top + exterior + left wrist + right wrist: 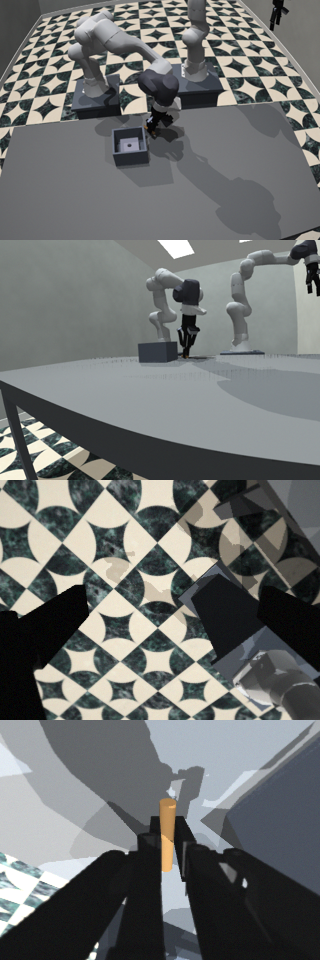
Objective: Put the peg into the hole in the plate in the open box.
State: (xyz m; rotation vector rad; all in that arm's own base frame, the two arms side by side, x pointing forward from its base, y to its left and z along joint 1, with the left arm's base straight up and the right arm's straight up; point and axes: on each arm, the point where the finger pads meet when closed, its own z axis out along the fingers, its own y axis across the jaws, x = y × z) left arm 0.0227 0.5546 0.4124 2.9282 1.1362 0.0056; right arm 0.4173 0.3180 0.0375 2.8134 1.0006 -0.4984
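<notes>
The orange peg (146,127) (167,812) lies on its side at table level, close to the right of the open box (131,158) (152,352) (280,820) in the top view. My right gripper (152,131) (185,355) (166,830) points down, shut on the peg around its middle, with both peg ends showing in the right wrist view. The pale plate (134,148) lies at the box bottom, its round dark hole (129,145) uncovered. My left gripper (275,27) (313,292) (173,601) is open and empty, high up and far from the box.
The box walls stand up around the plate, and one wall is close to my right fingers. The grey table (77,193) (116,395) extends in front of the box. The two arm pedestals (96,103) (199,94) stand beyond the table's back edge.
</notes>
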